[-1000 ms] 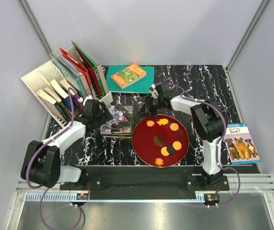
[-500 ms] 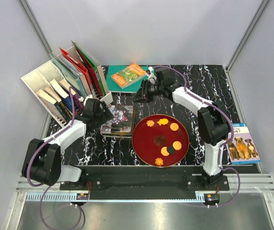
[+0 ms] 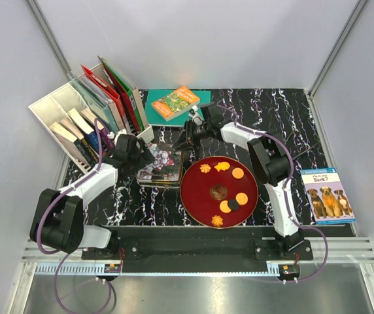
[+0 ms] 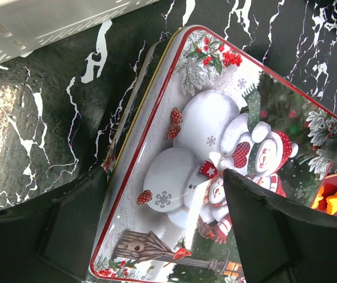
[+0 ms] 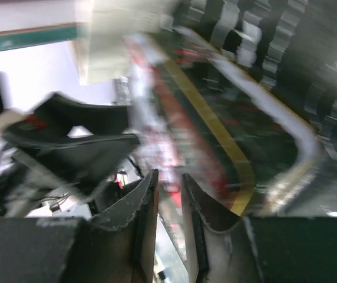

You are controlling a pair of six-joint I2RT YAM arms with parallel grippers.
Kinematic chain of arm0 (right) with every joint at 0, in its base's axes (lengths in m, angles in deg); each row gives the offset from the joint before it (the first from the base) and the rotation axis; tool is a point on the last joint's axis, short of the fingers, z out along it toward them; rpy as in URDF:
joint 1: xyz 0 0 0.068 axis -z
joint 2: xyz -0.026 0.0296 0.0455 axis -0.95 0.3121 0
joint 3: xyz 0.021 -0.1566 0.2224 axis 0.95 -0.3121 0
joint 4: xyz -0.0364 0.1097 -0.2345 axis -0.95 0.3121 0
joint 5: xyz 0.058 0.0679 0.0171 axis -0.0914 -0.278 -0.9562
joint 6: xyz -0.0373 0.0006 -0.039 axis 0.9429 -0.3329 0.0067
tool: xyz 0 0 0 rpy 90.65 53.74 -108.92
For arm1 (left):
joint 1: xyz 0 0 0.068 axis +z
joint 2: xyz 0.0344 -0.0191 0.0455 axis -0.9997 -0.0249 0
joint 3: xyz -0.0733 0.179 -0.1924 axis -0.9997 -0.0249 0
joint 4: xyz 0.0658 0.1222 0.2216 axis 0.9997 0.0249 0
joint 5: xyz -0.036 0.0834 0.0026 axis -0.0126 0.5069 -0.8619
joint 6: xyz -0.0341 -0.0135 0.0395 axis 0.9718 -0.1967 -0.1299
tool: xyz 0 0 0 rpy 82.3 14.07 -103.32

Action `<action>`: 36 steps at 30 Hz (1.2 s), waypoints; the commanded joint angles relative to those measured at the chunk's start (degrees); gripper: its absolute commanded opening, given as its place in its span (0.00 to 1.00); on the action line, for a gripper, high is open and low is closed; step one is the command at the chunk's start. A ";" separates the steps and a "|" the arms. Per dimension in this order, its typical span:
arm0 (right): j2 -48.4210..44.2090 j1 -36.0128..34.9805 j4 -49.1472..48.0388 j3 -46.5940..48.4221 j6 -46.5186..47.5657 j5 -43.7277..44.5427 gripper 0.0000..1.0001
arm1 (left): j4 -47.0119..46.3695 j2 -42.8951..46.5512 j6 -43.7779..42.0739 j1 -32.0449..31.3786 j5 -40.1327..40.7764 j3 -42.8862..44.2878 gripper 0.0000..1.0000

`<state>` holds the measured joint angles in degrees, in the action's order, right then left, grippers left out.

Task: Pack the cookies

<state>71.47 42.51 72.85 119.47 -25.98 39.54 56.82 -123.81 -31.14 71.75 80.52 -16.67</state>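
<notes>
The cookies point(image 3: 218, 191), small orange, yellow and dark brown discs plus orange flower and leaf shapes, lie on the round red plate point(image 3: 197, 193) close to the middle of the near edge of the black marbled counter point(image 3: 278, 111). The rectangular snowman-printed tin point(image 4: 215, 135) sits just left of the plate, lid on. The left tool point(image 4: 162, 188) is spread wide across the tin's left edge, gripping nothing. The right tool point(image 5: 167, 183) hangs over the tin's far-right corner, fingers almost together. Blur hides whether it grips anything.
</notes>
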 commanded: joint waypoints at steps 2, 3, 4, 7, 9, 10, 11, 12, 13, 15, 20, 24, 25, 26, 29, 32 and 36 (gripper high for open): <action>1.73 -0.23 3.01 -2.78 2.08 -0.25 0.29 | -0.98 0.11 0.26 -0.32 -0.53 3.09 0.83; 1.55 -0.23 3.28 -3.39 2.43 0.10 0.29 | -0.72 0.20 0.26 -0.41 -0.44 3.35 0.83; 1.46 -0.23 3.46 -3.57 3.21 0.54 0.29 | -0.63 0.11 0.18 -0.32 -0.36 3.61 0.83; 0.15 0.03 4.16 -3.93 3.92 1.42 0.29 | 0.34 0.28 0.09 -0.32 0.08 4.23 0.84; -1.26 0.12 4.16 -3.58 3.84 1.77 0.29 | 1.21 0.72 0.09 -0.32 1.13 4.75 0.86; -1.78 0.21 4.07 -3.31 3.84 2.03 0.29 | 1.65 0.90 0.09 -0.32 1.57 4.93 0.88; -2.66 0.21 4.07 -3.05 3.75 2.21 0.30 | 2.09 1.33 0.09 -0.32 2.80 5.19 0.89; -2.93 0.21 4.07 -2.18 3.57 2.21 0.30 | 2.97 1.60 -0.09 -0.32 3.33 5.80 0.89; -3.19 0.21 4.25 -1.73 3.40 2.04 0.30 | 3.41 1.78 -0.61 -0.32 3.77 6.16 0.91; -3.98 0.21 4.16 -0.59 2.87 1.86 0.30 | 4.99 2.22 -0.97 -0.32 5.26 7.30 0.94; -5.48 0.21 4.34 1.08 1.99 1.69 0.32 | 8.42 4.50 -1.32 0.12 8.07 9.59 0.99; -6.88 0.21 4.25 2.92 1.03 1.42 0.33 | 12.10 7.13 -1.23 1.26 10.18 11.08 0.99; -7.41 0.21 4.25 3.19 0.85 1.42 0.33 | 12.99 7.84 -1.14 1.35 10.71 11.35 0.99; -9.07 0.29 4.25 3.37 0.85 1.59 0.33 | 13.86 9.41 -1.23 1.52 11.94 11.52 0.99; -14.07 0.30 4.42 4.07 1.55 2.82 0.34 | 17.82 12.57 -2.81 1.53 13.79 13.01 0.99; -20.65 0.21 8.54 4.42 5.84 7.64 0.36 | 21.60 14.69 -5.62 1.44 13.10 14.77 0.99; -29.28 -0.06 17.94 2.24 16.90 22.02 0.38 | 25.30 17.33 -9.13 1.44 9.06 15.04 0.99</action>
<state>53.90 42.62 83.15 120.39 -19.84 48.19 78.17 -109.32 -35.60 73.13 91.51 -3.56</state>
